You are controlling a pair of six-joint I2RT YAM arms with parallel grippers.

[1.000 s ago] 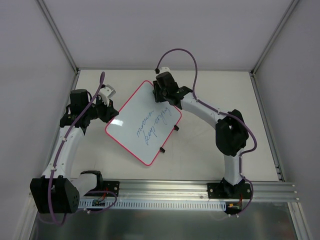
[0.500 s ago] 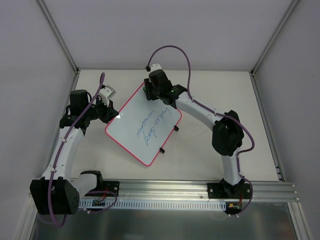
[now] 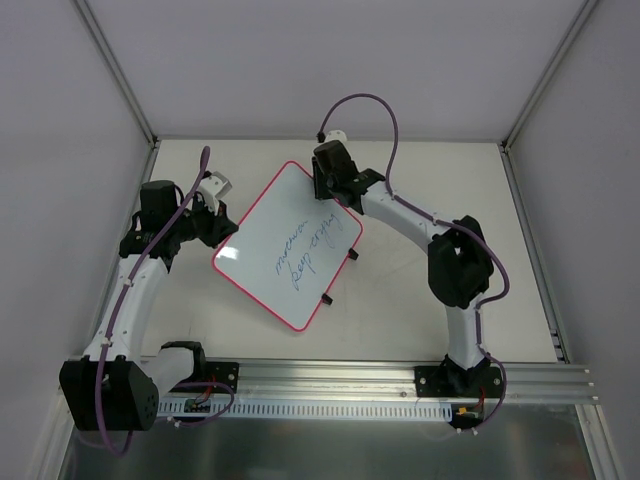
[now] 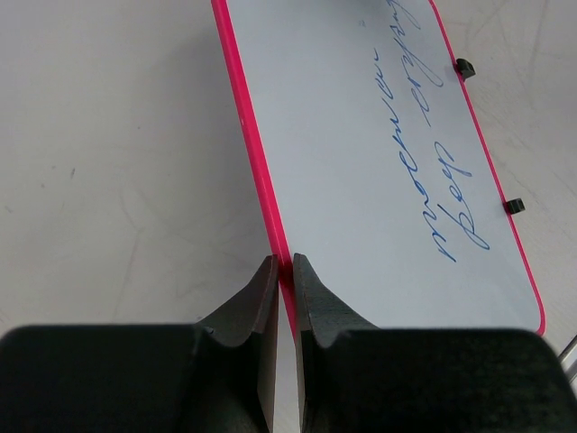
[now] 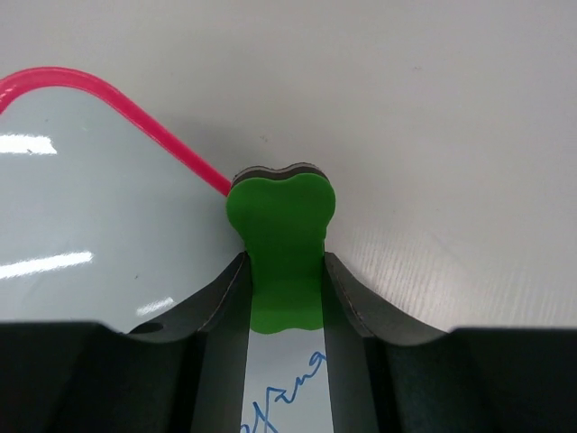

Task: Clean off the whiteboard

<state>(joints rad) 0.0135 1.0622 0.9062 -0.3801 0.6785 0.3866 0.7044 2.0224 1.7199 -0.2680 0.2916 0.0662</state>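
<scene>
White table (image 3: 390, 312), with the whiteboard (image 3: 262, 235) held up at a tilt in the middle, and I think the job has hardly begun.
Close to me, my left gripper (image 4: 283, 267) is pinched tight on the board's pink rim. Past it, the blue writing (image 3: 300, 252) is all there, so nothing looks wiped yet. At the far corner, my right gripper (image 5: 285, 271) squeezes the green eraser (image 5: 281, 212).

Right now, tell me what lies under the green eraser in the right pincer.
The green eraser sits over the whiteboard edge; its pink rim runs under it. Blue handwriting shows nearer. Contact beneath is hidden.
</scene>
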